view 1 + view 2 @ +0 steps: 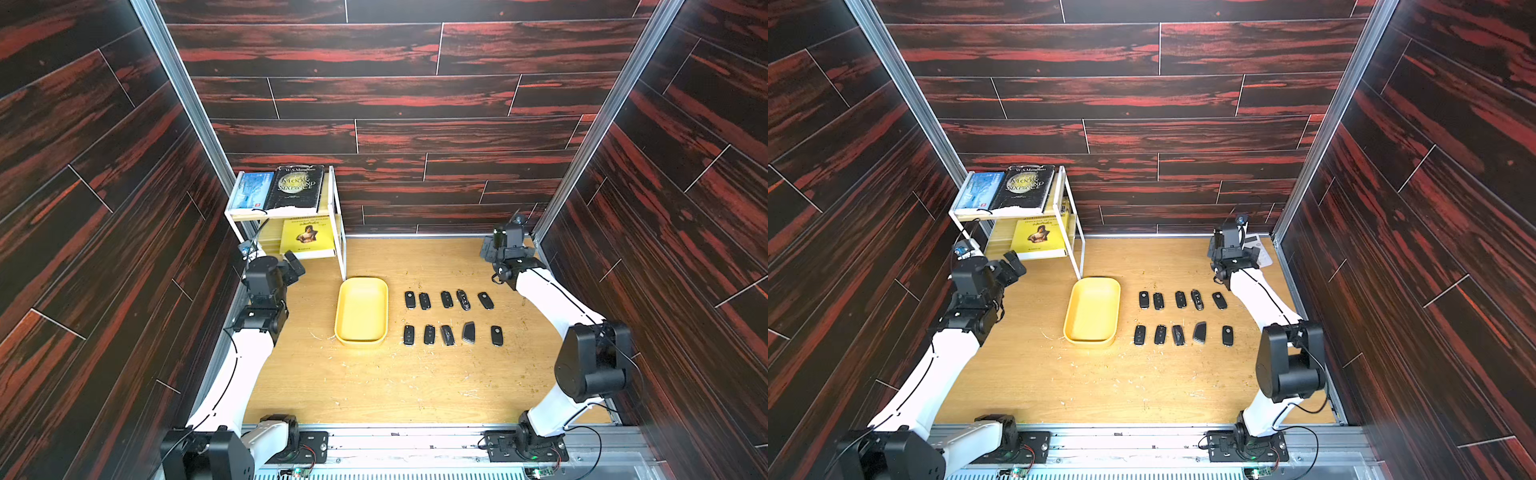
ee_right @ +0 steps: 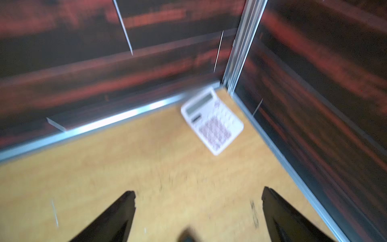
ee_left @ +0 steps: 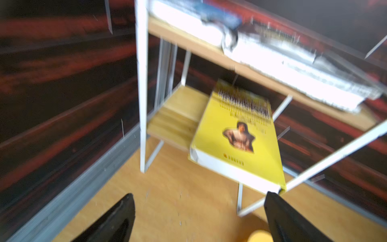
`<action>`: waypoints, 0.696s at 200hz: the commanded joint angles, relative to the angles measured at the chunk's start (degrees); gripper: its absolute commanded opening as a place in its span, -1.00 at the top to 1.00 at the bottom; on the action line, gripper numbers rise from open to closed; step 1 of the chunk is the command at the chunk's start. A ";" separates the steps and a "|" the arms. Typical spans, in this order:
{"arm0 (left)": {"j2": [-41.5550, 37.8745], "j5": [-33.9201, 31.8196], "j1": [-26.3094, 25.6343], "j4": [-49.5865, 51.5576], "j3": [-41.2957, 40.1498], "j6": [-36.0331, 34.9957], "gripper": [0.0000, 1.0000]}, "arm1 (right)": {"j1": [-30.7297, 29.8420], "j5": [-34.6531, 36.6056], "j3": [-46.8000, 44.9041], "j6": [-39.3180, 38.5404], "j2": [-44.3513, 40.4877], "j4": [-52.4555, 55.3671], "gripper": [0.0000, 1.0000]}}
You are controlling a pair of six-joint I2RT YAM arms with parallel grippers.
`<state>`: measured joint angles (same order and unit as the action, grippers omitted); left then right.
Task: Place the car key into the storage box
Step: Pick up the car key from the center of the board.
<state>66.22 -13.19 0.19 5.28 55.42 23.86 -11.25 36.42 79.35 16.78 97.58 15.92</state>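
On the wooden surface (image 1: 374, 386) | white rack (image 1: 340, 241) at far left corner | left end effector (image 3: 199, 194) released, facing rack | right end effector (image 2: 198, 190) released, far right corner | yellow storage box (image 1: 361, 309) in the middle | car keys (image 1: 446, 299) in two rows just beside it, outside

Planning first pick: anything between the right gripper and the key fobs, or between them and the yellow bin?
Nothing visible. The open right gripper is near the far corner, only bare table between it and the key fobs. The yellow bin lies beside their two rows, nothing between.
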 commanded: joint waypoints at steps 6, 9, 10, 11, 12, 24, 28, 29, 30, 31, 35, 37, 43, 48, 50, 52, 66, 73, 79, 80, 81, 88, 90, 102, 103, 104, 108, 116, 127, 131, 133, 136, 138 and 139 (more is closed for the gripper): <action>-0.90 7.60 -0.21 17.88 6.33 2.56 -1.00 | -0.18 -5.46 3.42 3.48 1.11 17.45 -0.97; -0.65 8.67 -0.21 19.23 7.50 2.36 -1.00 | -0.14 -5.75 4.03 3.40 1.53 18.26 -0.97; -0.52 9.26 -0.20 19.72 7.85 2.22 -1.00 | -0.16 -5.79 4.26 3.38 1.63 18.53 -0.97; -0.36 9.82 -0.19 20.18 8.25 1.97 -1.00 | -0.13 -5.86 4.47 3.32 1.77 18.79 -0.97; -0.29 10.27 -0.19 20.55 8.63 1.71 -1.00 | -0.15 -5.98 4.70 3.29 1.84 19.15 -0.97; 1.60 14.89 -0.19 25.39 12.52 -1.14 -1.00 | -0.12 -6.54 7.30 3.09 3.81 23.21 -0.97; 2.11 16.37 -0.19 26.61 13.34 -1.45 -1.00 | -0.13 -6.77 8.21 2.97 4.39 24.34 -0.97; 2.23 16.76 -0.19 26.88 13.50 -1.58 -1.00 | -0.17 -6.84 8.44 2.82 4.49 24.82 -0.96; 2.33 17.22 -0.19 27.02 13.63 -1.73 -1.00 | -0.17 -6.91 8.53 2.73 4.56 25.01 -0.96; 2.42 17.66 -0.19 27.09 13.73 -1.81 -1.00 | -0.18 -6.99 8.58 2.65 4.64 25.20 -0.97; 2.70 19.24 -0.19 29.05 14.23 -2.65 -1.00 | -0.16 -7.21 8.56 2.36 4.73 25.60 -0.96; 2.87 20.00 -0.19 29.60 14.46 -3.09 -1.00 | -0.15 -7.28 8.50 2.20 4.75 25.77 -0.97; 3.31 22.43 -0.19 30.87 15.02 -3.86 -1.00 | -0.14 -7.33 7.95 1.75 4.58 25.75 -0.97; 3.66 24.44 -0.19 31.75 15.28 -3.84 -0.99 | -0.11 -7.40 7.42 1.41 4.42 25.70 -0.97; 3.79 25.32 -0.14 31.97 15.25 -3.82 -0.99 | -0.08 -7.50 7.16 1.31 4.34 25.59 -0.97; 3.89 26.24 -0.17 32.12 15.31 -3.78 -0.99 | -0.04 -7.66 6.85 1.15 4.20 25.53 -0.97; 5.12 33.70 -0.27 32.81 15.32 -2.91 -1.00 | 0.32 -10.05 5.21 0.54 4.06 24.73 -0.97; 5.76 36.45 -0.64 32.51 14.94 -1.71 -1.00 | 0.53 -11.07 4.60 0.39 4.36 24.51 -0.97; 6.28 38.55 -1.20 32.27 14.63 -1.03 -1.00 | 0.57 -11.75 4.18 0.37 4.78 24.54 -0.96; 6.33 38.83 -1.31 32.22 14.59 -0.97 -1.00 | 0.55 -11.78 4.16 0.41 4.88 24.66 -0.95; 6.45 39.11 -1.49 32.10 14.56 -0.90 -1.00 | 0.53 -11.84 4.11 0.43 4.94 24.71 -0.95; 7.10 39.86 -2.48 32.11 14.54 -0.87 -1.00 | 0.58 -12.16 3.85 0.60 5.54 24.94 -0.93; 7.20 39.72 -2.89 32.19 14.48 -0.84 -1.00 | 0.56 -12.30 3.81 0.56 5.68 24.88 -0.91; 7.86 38.47 -5.81 32.94 14.82 -1.86 -1.00 | 0.54 -12.20 2.75 0.62 6.12 24.60 -0.91; 7.96 38.40 -5.94 33.03 14.86 -2.00 -1.00 | 0.53 -12.14 2.70 0.62 6.17 24.60 -0.91; 8.00 38.23 -6.27 33.17 14.96 -2.12 -1.00 | 0.53 -12.11 2.63 0.63 6.24 24.60 -0.91; 8.34 37.54 -7.31 33.60 15.23 -2.65 -1.00 | 0.53 -11.99 2.30 0.63 6.34 24.57 -0.91; 8.93 36.53 -9.05 34.22 15.70 -3.02 -1.00 | 0.58 -12.15 1.73 0.54 6.70 24.47 -0.90; 9.68 36.63 -10.33 33.86 15.88 -2.81 -1.00 | 0.54 -12.56 0.69 0.54 6.83 24.12 -0.90; 9.88 36.55 -10.72 33.84 15.93 -2.69 -1.00 | 0.57 -12.87 0.20 0.54 6.93 23.99 -0.87; 10.00 36.48 -10.84 33.77 15.92 -2.61 -1.00 | 0.53 -12.96 0.06 0.54 6.92 23.92 -0.86; 10.01 36.28 -11.02 33.64 16.00 -2.47 -1.00 | 0.57 -13.10 -0.32 0.63 7.02 23.97 -0.85; 10.04 36.15 -11.18 33.50 15.96 -2.38 -1.00 | 0.58 -13.13 -0.51 0.67 7.08 23.98 -0.84; 10.01 36.09 -11.26 33.45 15.91 -2.35 -1.00 | 0.59 -13.09 -0.60 0.69 7.09 23.98 -0.83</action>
<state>76.09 21.82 -9.37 37.10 70.24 22.06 -10.85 25.02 80.84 17.54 103.35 39.00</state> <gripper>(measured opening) 0.999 0.936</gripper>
